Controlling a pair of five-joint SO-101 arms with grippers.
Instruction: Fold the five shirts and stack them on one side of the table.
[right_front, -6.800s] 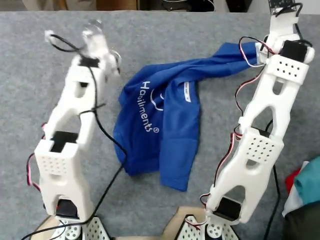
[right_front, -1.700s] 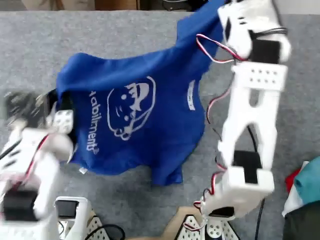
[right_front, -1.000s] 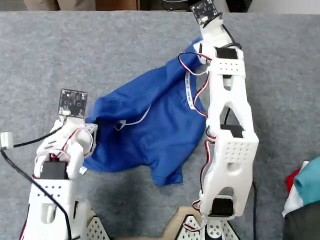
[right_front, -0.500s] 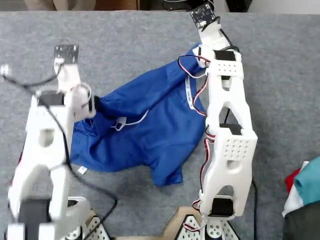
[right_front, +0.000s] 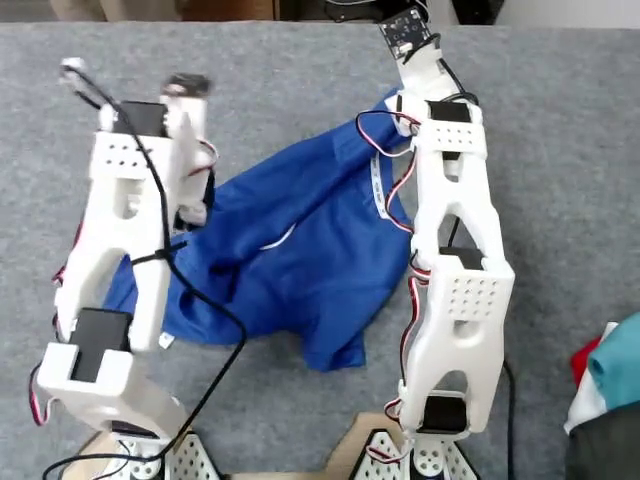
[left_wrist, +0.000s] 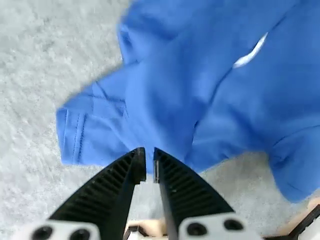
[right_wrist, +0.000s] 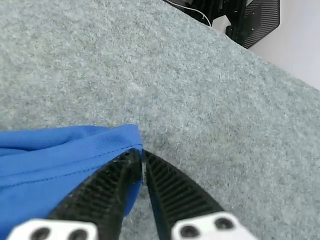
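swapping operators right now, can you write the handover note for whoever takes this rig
Left end effector: slightly open, looks empty, above the blue shirt.
Right end effector: shut on the shirt's far edge, low over the table.
Blue shirt: crumpled, unfolded, between the arms. Other clothes heaped at the table's right edge.
Done: nothing folded or stacked in sight.
Left: flatten and fold this shirt, then the rest, stack on one side.

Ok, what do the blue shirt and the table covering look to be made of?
The blue shirt: soft knit fabric, likely cotton jersey, matte; it drapes in folds and shows stitched hems. The table covering: grey felt or short-pile carpet, judging by its fuzzy, fibrous, matte surface.
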